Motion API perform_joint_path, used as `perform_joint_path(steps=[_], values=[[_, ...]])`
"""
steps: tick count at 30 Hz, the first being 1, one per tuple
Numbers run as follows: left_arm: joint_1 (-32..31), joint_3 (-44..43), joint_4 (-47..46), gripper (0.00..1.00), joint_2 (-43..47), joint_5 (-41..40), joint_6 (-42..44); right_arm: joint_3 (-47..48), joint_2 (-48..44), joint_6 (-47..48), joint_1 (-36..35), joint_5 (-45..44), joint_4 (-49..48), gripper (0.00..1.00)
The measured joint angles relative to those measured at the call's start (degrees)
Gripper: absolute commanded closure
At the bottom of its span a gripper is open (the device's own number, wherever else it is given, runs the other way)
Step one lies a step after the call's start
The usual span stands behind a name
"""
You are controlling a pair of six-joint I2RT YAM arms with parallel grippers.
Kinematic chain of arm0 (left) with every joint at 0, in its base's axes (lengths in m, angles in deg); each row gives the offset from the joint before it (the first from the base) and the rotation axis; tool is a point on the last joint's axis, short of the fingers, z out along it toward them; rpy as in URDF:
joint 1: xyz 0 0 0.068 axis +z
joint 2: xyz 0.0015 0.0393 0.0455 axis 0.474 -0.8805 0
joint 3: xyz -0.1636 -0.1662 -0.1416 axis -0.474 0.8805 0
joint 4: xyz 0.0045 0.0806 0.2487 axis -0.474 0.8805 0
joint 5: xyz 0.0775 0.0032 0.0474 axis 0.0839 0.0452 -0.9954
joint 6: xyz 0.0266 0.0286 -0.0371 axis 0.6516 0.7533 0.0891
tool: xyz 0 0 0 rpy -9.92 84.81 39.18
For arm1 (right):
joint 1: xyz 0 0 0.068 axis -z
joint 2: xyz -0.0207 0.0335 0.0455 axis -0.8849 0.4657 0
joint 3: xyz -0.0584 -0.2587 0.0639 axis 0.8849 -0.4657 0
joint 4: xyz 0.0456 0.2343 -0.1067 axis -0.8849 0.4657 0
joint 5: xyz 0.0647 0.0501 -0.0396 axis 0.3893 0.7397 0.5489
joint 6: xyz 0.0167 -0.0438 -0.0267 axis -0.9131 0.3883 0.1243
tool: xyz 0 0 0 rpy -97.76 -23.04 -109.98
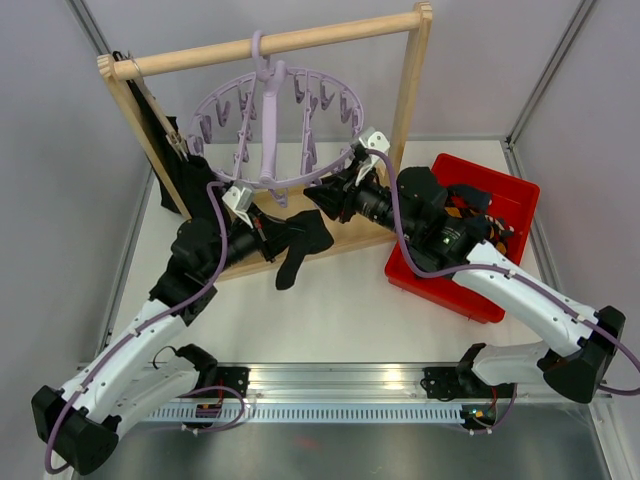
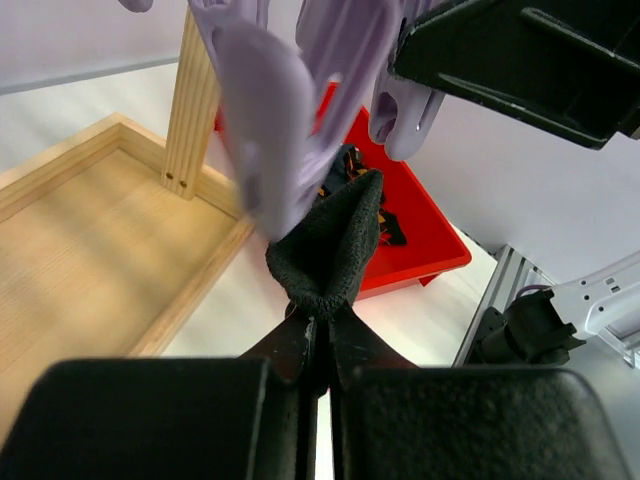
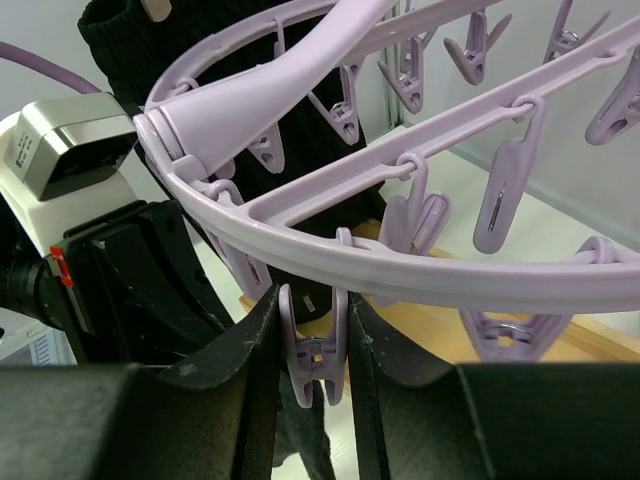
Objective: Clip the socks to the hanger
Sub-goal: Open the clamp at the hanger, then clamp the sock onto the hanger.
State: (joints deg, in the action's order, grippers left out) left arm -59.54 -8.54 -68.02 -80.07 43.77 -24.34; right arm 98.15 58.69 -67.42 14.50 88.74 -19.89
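The pale-lilac round hanger (image 1: 268, 120) hangs by its hook from the wooden rail. My left gripper (image 1: 272, 241) is shut on a plain black sock (image 1: 302, 245) and holds it just below the hanger's front rim. In the left wrist view the sock (image 2: 330, 245) stands up from my shut gripper (image 2: 322, 325), its top edge against a lilac clip (image 2: 268, 130). My right gripper (image 1: 320, 196) is at the front rim. In the right wrist view it (image 3: 313, 300) is shut on the handles of one dangling clip (image 3: 314, 350), a finger on each side. More socks lie in the red bin (image 1: 510, 195).
The wooden rail frame (image 1: 415, 90) surrounds the hanger, with its base board (image 2: 90, 260) under it. Dark fabric (image 1: 165, 150) hangs along the frame's left post. The red bin stands right of the frame, under the right arm. Metal rail runs along the near edge (image 1: 340, 380).
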Motion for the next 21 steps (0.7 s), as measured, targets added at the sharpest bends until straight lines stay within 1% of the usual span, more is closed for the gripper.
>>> perform_joint_path(steps=[7,21], values=[[-1.1,0.0,-1.5,0.98,-1.9,-0.5,0.0,1.4,1.4,-0.1,-1.2,-1.6,1.2,1.0],[-1.5,0.0,-2.3,0.98,-0.9,-0.6,0.4,3.0,2.4,0.9,-3.3,-5.7,3.3,1.0]])
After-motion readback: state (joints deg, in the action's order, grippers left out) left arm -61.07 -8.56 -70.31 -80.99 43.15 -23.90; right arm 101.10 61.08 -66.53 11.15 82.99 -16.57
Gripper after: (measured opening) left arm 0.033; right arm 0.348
